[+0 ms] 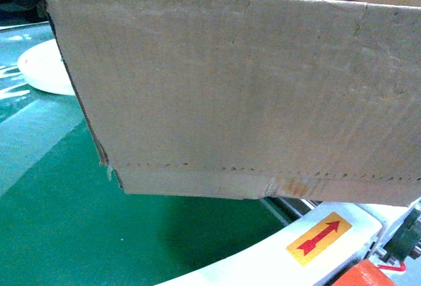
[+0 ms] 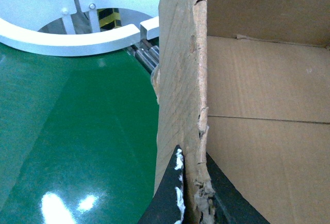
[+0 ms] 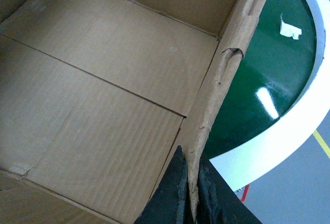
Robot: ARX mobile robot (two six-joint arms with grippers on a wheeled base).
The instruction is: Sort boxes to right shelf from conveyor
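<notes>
A large brown cardboard box point(image 1: 250, 95) fills the head view, held up above the green conveyor point(image 1: 59, 214); its base line of perforations hangs over the belt. My left gripper point(image 2: 195, 193) is shut on the box's ragged left wall point(image 2: 180, 80), one black finger outside, one inside. On the opposite wall point(image 3: 227, 80) my right gripper point(image 3: 192, 193) is shut the same way. The box's inside point(image 3: 93, 95) is empty. The shelf is out of view.
The conveyor's curved white rim point(image 1: 263, 263) with a yellow sticker and red arrow point(image 1: 319, 238) lies below the box at front right. A white rounded guard point(image 1: 43, 66) sits at far left. Metal rollers point(image 2: 147, 56) and white rim point(image 2: 67, 41) show beyond the belt. Grey floor point(image 3: 294, 188) lies outside the rim.
</notes>
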